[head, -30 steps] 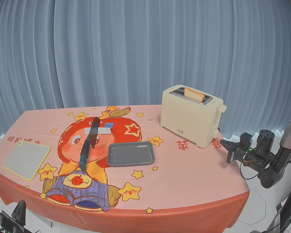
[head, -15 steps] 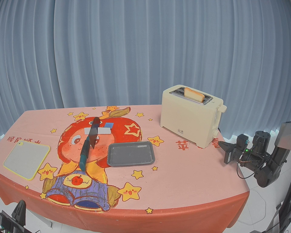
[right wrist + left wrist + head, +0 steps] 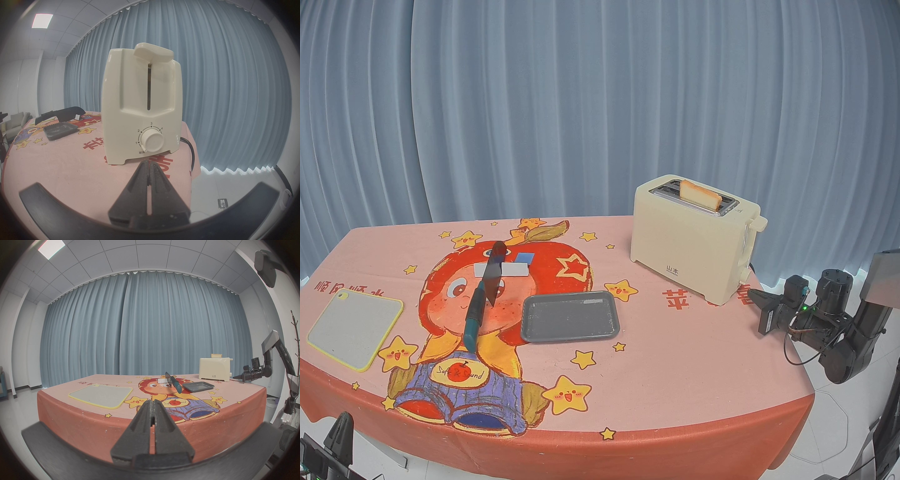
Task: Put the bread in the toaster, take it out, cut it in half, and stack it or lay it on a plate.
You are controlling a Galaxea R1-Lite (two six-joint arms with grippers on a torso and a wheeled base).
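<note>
Bread: the slice (image 3: 700, 194) stands in a slot of the toaster (image 3: 690, 247), with its upper part above the slot.
Toaster: it stands at the far right part of the bench (image 3: 687, 369). Its lever (image 3: 153, 52) sits at the top of its track, above the dial (image 3: 152, 140).
Right tool: the right tool (image 3: 761, 303) is closed and holds nothing. Its fingers are low over the bench, just inside the right edge, and it faces the lever end of the toaster, near it but not touching.
Left tool: the left tool (image 3: 153, 408) is closed and empty, low in front of the near left edge of the bench, well apart from everything.
Done: the bread is in the toaster. I cannot tell from the pictures if it is toasted; the raised lever fits both a finished cycle and one not started.
Left to do: take the slice out, bring it to the cutting board (image 3: 353, 328) at the left, cut it in half with the knife (image 3: 481, 300), then put the halves on the grey plate (image 3: 612, 312), which lies in the middle beside the knife.
Progress: an early stage, in my judgement; most steps remain.
</note>
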